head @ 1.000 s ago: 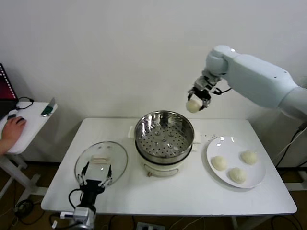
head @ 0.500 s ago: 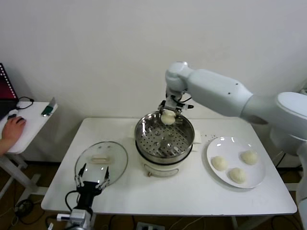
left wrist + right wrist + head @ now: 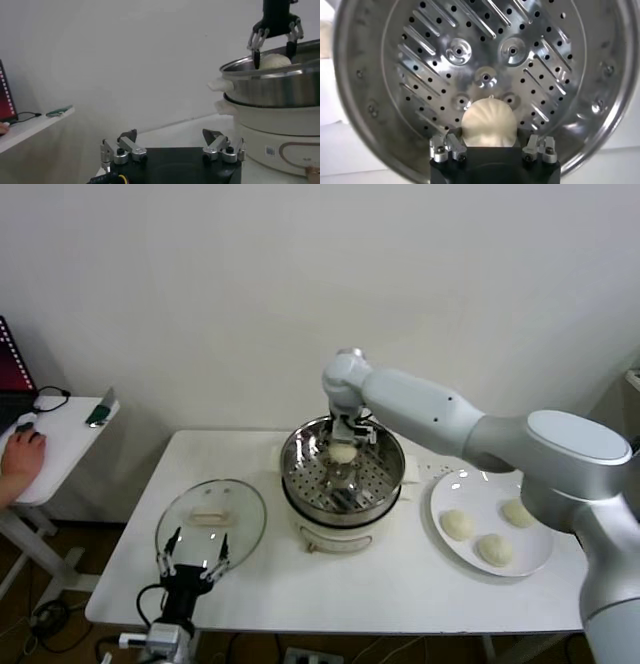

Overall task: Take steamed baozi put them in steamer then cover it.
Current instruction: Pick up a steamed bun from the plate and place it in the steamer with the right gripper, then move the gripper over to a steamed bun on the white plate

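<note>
At the left, my left gripper (image 3: 190, 566) waited raised at the table's near edge, jaws spread wide and holding nothing, just short of the lid (image 3: 211, 518), which lay flat on the table (image 3: 400, 594) beside the steamer. It had not shifted over the last second.

The change was all in the middle. A second earlier my right gripper (image 3: 343, 446) had been high and off to the right of the steamer (image 3: 343, 469), carrying a bun; half a second on it was over the far rim; now it had come down inside the basket. In the right wrist view the bun (image 3: 488, 123) sat between the fingers (image 3: 445, 147) with the perforated floor close behind it, and a little gap showed on each side, so I judged the jaws were partway open and letting go. I could not tell whether the bun already rested on the floor or was still lightly pinched.

That meant the first bun was as good as delivered, toward the far side of the basket.

At the right, three buns (image 3: 458, 524) were left on the plate (image 3: 445, 487), well apart from the steamer. I reckoned three more trips remained, then the lid, which the left arm was placed to fetch.
</note>
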Action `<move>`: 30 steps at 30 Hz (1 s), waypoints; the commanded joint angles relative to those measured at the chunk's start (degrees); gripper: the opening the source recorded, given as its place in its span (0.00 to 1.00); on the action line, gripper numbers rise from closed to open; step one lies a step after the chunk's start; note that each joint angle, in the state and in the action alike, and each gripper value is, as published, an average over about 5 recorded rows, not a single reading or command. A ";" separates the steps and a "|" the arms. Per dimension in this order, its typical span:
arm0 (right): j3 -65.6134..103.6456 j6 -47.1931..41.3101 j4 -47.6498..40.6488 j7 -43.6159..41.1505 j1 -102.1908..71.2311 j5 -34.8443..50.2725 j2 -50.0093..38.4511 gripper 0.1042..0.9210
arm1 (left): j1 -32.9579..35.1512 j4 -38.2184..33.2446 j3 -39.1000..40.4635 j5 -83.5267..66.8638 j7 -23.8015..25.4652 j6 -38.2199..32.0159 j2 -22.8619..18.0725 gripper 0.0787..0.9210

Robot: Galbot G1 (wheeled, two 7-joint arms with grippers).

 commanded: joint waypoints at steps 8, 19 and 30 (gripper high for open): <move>2.61 1.31 -3.41 1.22 -1.33 -1.89 0.65 0.88 | 0.21 -0.25 -0.32 0.18 -0.69 0.03 -0.27 0.88; -3.22 -4.30 6.60 -4.74 11.36 23.97 -11.25 0.88 | 0.50 -0.95 -0.27 0.47 -1.38 0.41 0.16 0.88; -18.86 -34.10 14.00 -0.52 20.41 60.42 -32.85 0.88 | 0.59 -1.79 0.47 0.56 -1.83 0.63 0.27 0.88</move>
